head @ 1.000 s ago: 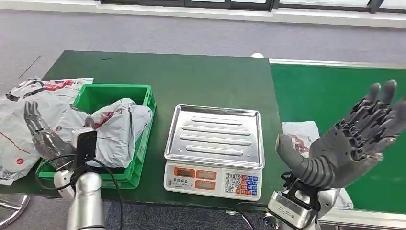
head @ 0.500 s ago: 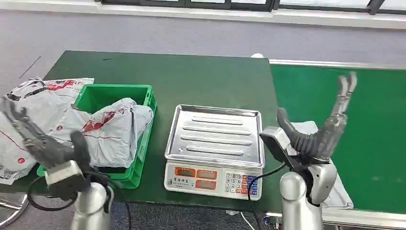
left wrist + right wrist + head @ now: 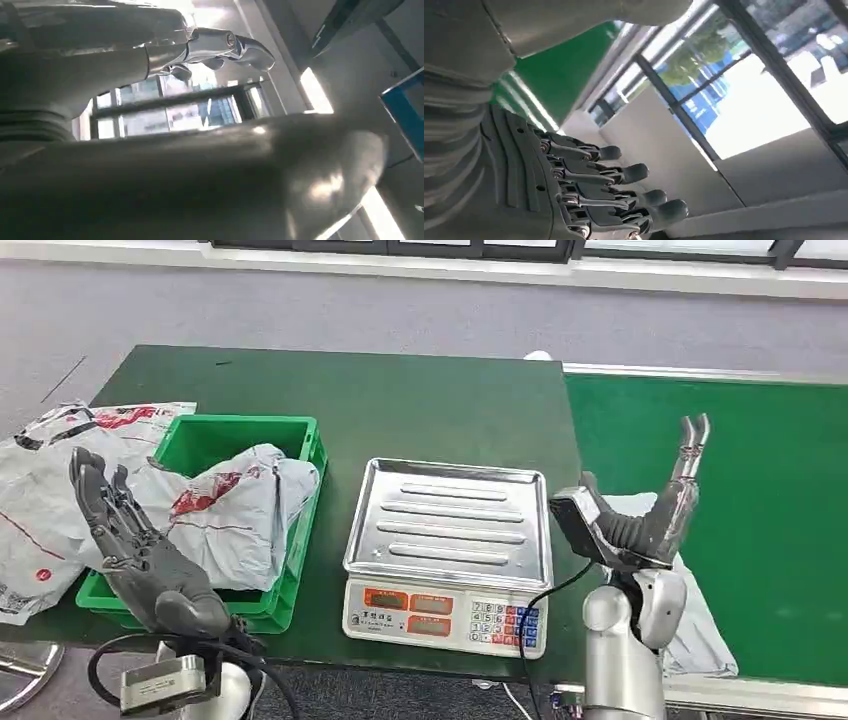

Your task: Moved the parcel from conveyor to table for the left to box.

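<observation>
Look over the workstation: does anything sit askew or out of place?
Yes. A crumpled grey parcel bulges over the green crate's rim rather than lying inside, and more parcels are heaped loosely beside the crate at the table's left edge.

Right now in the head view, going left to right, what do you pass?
Loose grey parcels → left hand → green bin → scale → right hand → green conveyor.

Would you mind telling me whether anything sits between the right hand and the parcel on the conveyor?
Nothing visible does: the right hand is raised, open, directly over the grey parcel on the green conveyor.
</observation>
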`<state>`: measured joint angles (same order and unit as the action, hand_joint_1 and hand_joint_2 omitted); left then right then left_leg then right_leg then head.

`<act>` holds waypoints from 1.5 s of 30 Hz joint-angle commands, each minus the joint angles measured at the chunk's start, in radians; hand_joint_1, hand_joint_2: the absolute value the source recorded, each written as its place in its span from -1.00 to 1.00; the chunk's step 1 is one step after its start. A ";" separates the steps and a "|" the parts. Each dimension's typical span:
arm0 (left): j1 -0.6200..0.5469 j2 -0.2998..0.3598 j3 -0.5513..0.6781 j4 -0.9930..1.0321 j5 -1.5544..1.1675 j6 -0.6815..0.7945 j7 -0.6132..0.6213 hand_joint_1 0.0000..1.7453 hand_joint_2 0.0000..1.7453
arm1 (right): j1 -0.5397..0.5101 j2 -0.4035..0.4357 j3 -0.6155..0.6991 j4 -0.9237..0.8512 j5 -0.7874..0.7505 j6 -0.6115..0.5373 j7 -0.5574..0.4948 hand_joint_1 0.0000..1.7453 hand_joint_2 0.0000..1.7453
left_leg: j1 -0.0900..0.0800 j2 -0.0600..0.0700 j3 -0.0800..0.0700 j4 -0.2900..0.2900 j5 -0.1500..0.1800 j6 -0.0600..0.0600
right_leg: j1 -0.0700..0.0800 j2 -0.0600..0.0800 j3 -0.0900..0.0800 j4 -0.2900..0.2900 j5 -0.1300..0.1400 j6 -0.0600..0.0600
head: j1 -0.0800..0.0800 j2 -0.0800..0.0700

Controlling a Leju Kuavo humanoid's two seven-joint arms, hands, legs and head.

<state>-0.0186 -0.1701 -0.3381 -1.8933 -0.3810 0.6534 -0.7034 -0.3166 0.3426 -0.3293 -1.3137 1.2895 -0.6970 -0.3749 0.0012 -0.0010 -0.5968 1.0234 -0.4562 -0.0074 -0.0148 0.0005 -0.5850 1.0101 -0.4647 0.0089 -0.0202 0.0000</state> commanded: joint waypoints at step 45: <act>-0.038 0.064 -0.079 0.022 -0.049 -0.323 0.005 -1.00 -1.00 | -0.185 -0.350 -0.520 0.991 0.069 0.355 0.284 -1.00 1.00 | 0.001 0.000 0.003 -0.002 0.000 0.000 | 0.001 0.000 0.004 -0.003 0.001 0.000 | 0.000 0.000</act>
<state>-0.0506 -0.1232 -0.4059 -1.8982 -0.4120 0.3330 -0.7034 -0.4733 0.0092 -0.7809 -0.4581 1.3813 -0.4089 -0.0595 0.0014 -0.0013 -0.5957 1.0237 -0.4563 -0.0070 -0.0145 0.0005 -0.5833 1.0101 -0.4640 0.0097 -0.0202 0.0000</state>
